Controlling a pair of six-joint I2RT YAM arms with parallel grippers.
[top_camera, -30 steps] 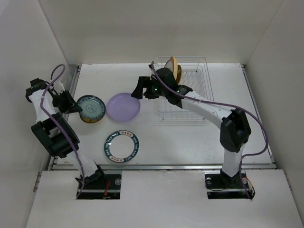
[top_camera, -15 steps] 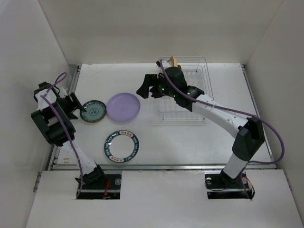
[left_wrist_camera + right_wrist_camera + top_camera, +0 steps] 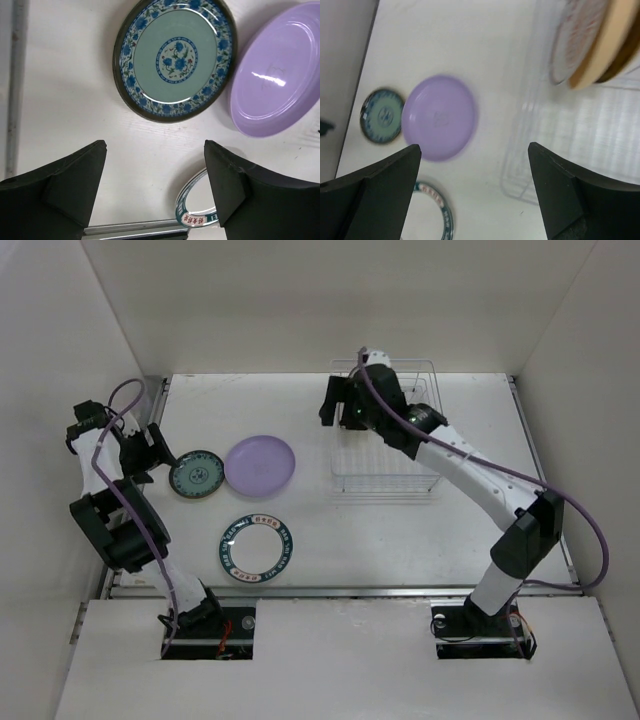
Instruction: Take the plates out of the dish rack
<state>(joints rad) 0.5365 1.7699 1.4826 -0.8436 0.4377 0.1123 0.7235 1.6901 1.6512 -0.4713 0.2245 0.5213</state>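
Note:
A teal plate with blue flowers [image 3: 195, 473] [image 3: 175, 55] lies flat at the table's left. My left gripper [image 3: 157, 454] [image 3: 155, 145] stands open just left of it, apart from it and holding nothing. A lavender plate [image 3: 260, 465] [image 3: 277, 85] [image 3: 439, 117] lies next to it, and a white plate with a dark teal rim [image 3: 257, 547] [image 3: 432, 210] lies nearer the front. My right gripper [image 3: 333, 405] [image 3: 475, 147] hovers open and empty over the far left corner of the wire dish rack [image 3: 385, 455] [image 3: 570, 145]. In the rack stand a white patterned plate [image 3: 572, 40] and a pale orange one [image 3: 605, 45].
White enclosure walls rise close on the left, back and right of the table. A metal rail [image 3: 15, 75] runs along the table's left edge, another along the front edge [image 3: 340, 590]. The right arm's link and purple cable [image 3: 480, 475] cross above the rack.
My left gripper has opened and let go of the blue-flowered plate, which now lies flat, and has drawn back left. My right gripper has swung from beside the lavender plate back over the rack.

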